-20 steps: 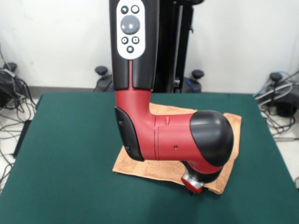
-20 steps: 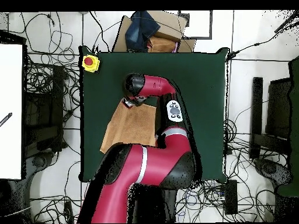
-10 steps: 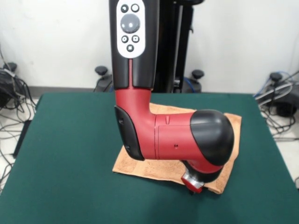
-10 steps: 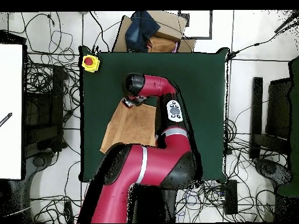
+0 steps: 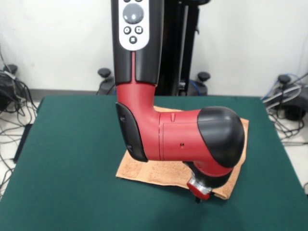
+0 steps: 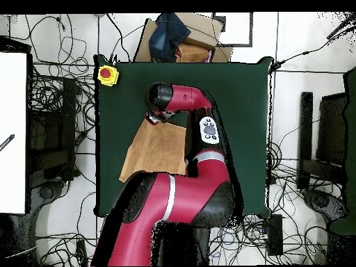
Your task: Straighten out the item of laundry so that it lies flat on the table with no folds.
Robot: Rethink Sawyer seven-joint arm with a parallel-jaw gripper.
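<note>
Towel (image 5: 159, 173) lay on the table (image 5: 72, 144), right of centre in the front view, mostly hidden by the arm (image 5: 178, 139); what showed looked flat, though the near right corner under the wrist couldn't be checked for folds. Tool (image 5: 197, 196) sat at that near right corner, right on or just over the hem; couldn't tell whether it was spread, pressed together or pinching cloth, only the red collar and a dark tip showed. Best play, as I judged it: take only the top layer at the corner, pull outward along the diagonal, low and slow so the rest doesn't drag, then release flat. Pose: upper link came straight down from the top, elbowed sideways across the towel, black wrist housing pointing down at the corner. Overhead agreed: wrist (image 6: 160, 97) over the towel corner nearest the yellow e-stop box (image 6: 107, 75)
</note>
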